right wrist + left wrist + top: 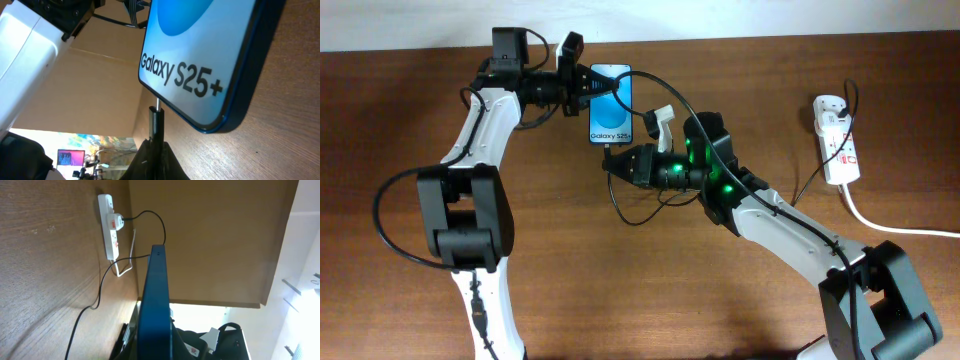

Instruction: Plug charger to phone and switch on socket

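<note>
The right gripper pinches the charger by its plug, tip touching the phone at its bottom edge (the left gripper clamps the phone's side).

phone at far middle, charger tip seemingly touching its near edge, socket well right

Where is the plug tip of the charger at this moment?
In the right wrist view the plug tip sits at the phone's lower edge, gripped by the right claw; overhead, that is near the table's middle.
</note>
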Available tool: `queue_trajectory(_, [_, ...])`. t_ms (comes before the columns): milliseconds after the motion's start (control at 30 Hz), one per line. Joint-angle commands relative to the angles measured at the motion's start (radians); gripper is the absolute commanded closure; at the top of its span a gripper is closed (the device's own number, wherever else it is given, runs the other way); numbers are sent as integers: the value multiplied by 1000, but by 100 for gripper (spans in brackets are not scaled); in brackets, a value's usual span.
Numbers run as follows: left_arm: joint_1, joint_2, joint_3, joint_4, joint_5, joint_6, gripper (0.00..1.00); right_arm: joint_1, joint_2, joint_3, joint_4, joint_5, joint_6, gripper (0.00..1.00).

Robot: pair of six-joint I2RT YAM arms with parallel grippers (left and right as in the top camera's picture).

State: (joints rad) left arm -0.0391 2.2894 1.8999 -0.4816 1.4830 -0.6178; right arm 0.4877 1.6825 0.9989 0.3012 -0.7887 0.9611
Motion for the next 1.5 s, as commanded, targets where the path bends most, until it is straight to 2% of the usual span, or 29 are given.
queue_trajectory(0, [5,-4,12,3,51,-6,100,-6,9,3,10,-15,-2,96])
queue_trajectory(733, [5,-4,12,3,67,-6,100,-43,9,2,-27,-17,-2,96])
queue_trajectory(1033, [5,-4,12,63,40,-48,100,-26,9,2,-23,-76,-2,96])
queue_trajectory(1467, [5,-4,12,85,39,-48,100,-18,9,3,7,-86,-2,96])
